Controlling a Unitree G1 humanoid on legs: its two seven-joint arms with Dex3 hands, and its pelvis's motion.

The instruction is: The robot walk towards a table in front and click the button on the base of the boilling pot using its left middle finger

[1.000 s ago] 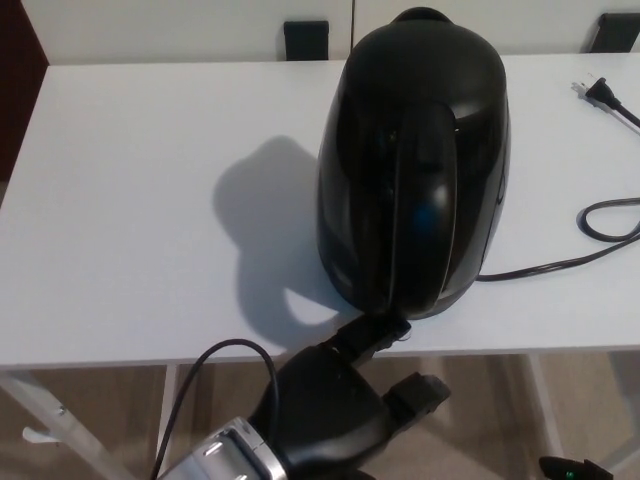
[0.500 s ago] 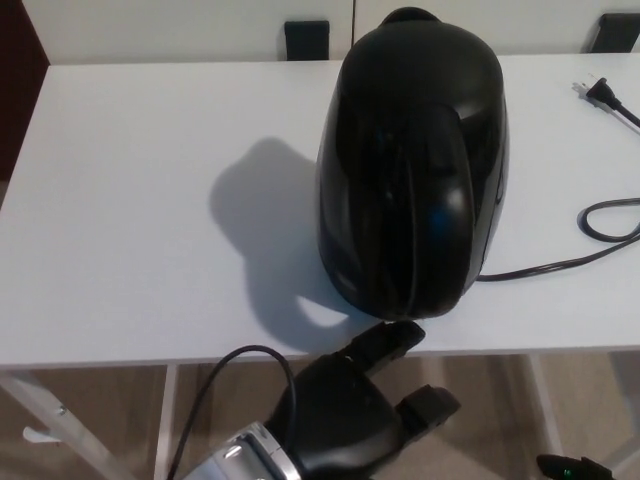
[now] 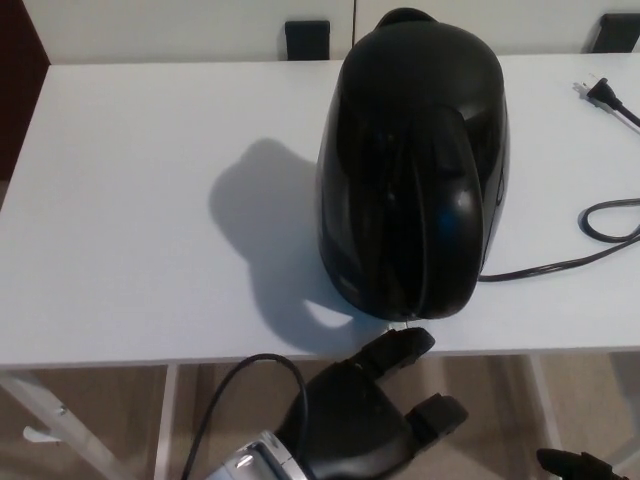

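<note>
A black boiling pot (image 3: 410,170) stands on the white table (image 3: 130,200), its handle facing me near the front edge. Its base and button lie under the handle's foot, and I cannot make the button out. My left hand (image 3: 365,415) comes up from below the table edge, holding nothing, with its fingers apart. One finger (image 3: 400,347) reaches up to the table's front edge, just below the pot's base. A second finger (image 3: 437,415) points right, lower down. A dark tip of my right hand (image 3: 575,465) shows at the bottom right corner.
The pot's black power cord (image 3: 560,262) runs right across the table, loops, and ends in a plug (image 3: 597,92) at the far right. Two small dark brackets show at the table's back edge. White table legs (image 3: 45,415) and a wooden floor lie below.
My left hand has shifted right and slightly down, its raised finger now just under the pot's base. The pot's handle has turned a little to the right.
</note>
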